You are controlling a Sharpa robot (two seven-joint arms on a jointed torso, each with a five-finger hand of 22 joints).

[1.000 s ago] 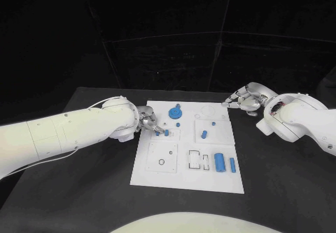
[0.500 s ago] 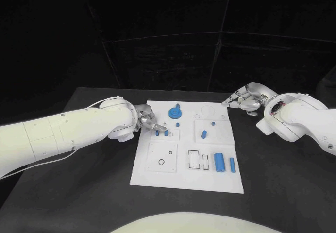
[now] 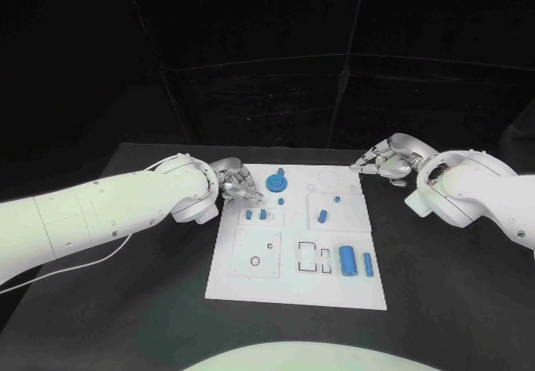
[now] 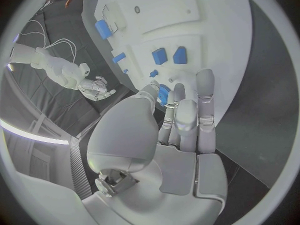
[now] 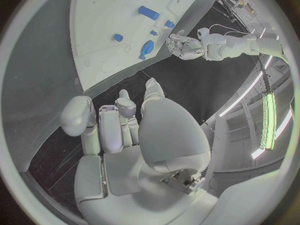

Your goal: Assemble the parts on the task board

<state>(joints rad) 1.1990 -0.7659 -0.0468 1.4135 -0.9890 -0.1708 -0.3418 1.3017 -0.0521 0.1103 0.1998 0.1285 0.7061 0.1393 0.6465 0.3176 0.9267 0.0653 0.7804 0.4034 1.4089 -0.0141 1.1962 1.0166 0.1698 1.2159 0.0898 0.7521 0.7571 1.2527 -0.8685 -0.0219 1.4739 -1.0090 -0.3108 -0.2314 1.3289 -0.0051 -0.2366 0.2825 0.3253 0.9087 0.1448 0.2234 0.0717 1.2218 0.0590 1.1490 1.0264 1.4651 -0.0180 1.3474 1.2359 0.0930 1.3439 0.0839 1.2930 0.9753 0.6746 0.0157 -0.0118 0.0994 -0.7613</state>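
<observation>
Left hand [image 3: 235, 185] hovering over the far-left part of the white board [image 3: 257, 287], fingers apart and holding nothing, at about 9 o'clock from the round blue disc [image 3: 277, 183]. Probably poised there to choose between the disc and the two small blue blocks [image 3: 255, 214] sitting side by side just nearer the robot, in a recess of the board. Fingertips [image 4: 205, 78] stretched toward those blocks in the left wrist view, not touching them.

Right hand [image 3: 385, 164] parked off the board's far-right corner, above the tabletop [image 3: 446, 294], at roughly 3 o'clock from the disc; fingers loosely curled but spread, nothing in them. Likely kept clear so as not to crowd the left arm's work.

Remaining pieces laid out for easy reach: an upright blue peg [image 3: 322, 214] near the board's middle, and a blue cylinder [image 3: 349, 259] with a slim blue bar [image 3: 368, 264] just beside it at 3 o'clock, next to open rectangular slots [image 3: 315, 256]. Most of the assembly seemingly not yet done.
</observation>
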